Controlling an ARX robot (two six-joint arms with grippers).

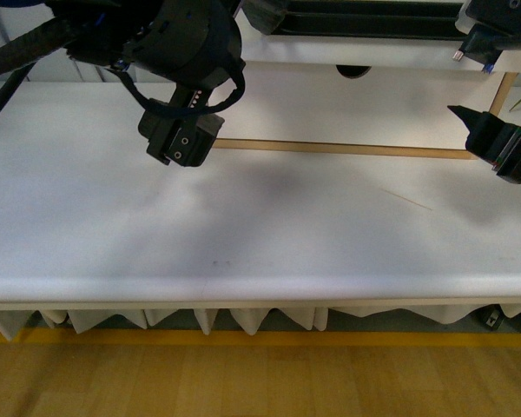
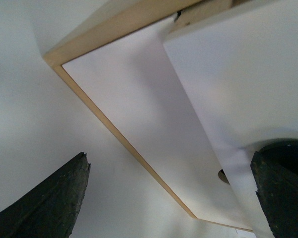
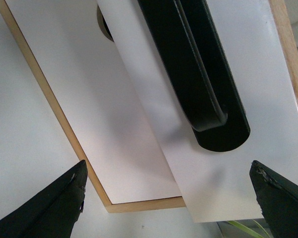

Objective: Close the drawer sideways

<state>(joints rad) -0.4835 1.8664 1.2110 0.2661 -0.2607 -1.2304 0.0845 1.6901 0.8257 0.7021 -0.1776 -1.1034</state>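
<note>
The desk (image 1: 260,243) runs white and broad from its near edge to the drawer (image 1: 399,54), which lies along the far edge toward the far right corner. The drawer's long axis and black handle (image 3: 198,74) are parallel to that edge. The left end effector (image 2: 169,198) hovers released near the drawer's left end, and the right end effector (image 3: 166,198), also released, is just beside its right end.

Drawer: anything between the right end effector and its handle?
Nothing visible. In the right wrist view the open right end effector faces the drawer, and its black handle shows unobstructed ahead of it.
</note>
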